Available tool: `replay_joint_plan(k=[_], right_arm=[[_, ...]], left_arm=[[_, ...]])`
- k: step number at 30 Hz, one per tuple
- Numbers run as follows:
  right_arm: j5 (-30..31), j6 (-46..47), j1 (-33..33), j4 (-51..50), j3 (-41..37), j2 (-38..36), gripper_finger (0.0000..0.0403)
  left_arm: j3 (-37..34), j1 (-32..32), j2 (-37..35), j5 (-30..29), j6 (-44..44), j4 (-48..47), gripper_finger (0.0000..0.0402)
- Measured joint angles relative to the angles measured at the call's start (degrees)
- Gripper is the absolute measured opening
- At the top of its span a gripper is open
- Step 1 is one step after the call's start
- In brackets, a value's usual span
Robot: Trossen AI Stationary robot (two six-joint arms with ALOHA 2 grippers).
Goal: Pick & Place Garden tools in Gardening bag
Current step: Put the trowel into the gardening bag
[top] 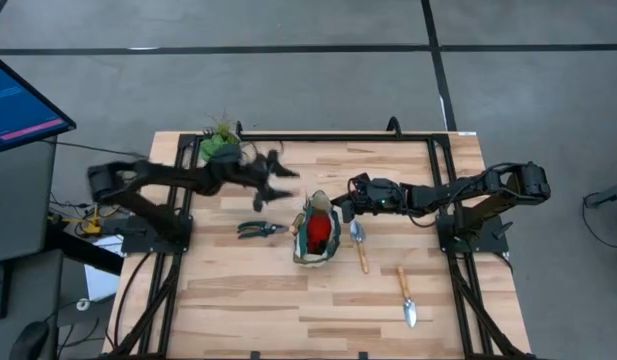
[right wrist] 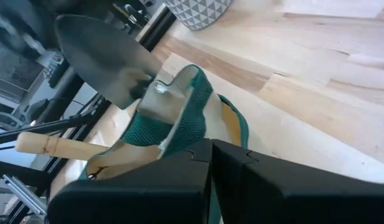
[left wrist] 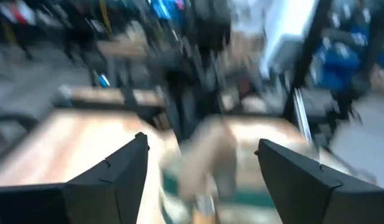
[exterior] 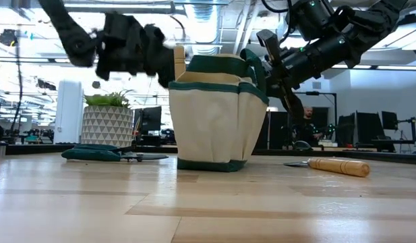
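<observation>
The beige and green gardening bag (top: 316, 235) stands upright on the table's middle, with a red item (top: 316, 232) inside. A silver trowel blade (right wrist: 101, 56) and a wooden handle (right wrist: 51, 146) stick out of it; a handle (exterior: 179, 64) shows above its rim. My right gripper (top: 340, 207) is shut on the bag's rim. My left gripper (top: 283, 180) is open in the air, left of and beyond the bag, blurred. The dark pruning shears (top: 260, 230) lie flat left of the bag. Two trowels (top: 360, 245) (top: 406, 295) lie flat to its right. My right gripper pinches the bag's green upper rim (right wrist: 201, 124) on the side toward the table's right edge, between its two shut fingers. The fingers come slanting down from the right. The bag stands with its bottom on the table.
A green plant in a whitish patterned pot (top: 220, 147) stands at the far left, close behind my left arm. A monitor (top: 18, 100) is off the table's left side. Bare table lies along the near edge (top: 288, 320).
</observation>
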Motion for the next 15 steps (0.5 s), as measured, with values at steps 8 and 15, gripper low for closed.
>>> replay_joint_plan(k=[8,15], right_arm=[[0.31,-2.85,-0.31,2.55,0.0,0.0,0.0],[0.45,-2.92,-0.5,2.64,0.0,0.0,0.0]], left_arm=[[0.13,0.88,-14.55,-4.83,-1.59,0.91,0.0139],[3.03,-4.06,-6.42,-5.14,-1.73,1.27,0.001]])
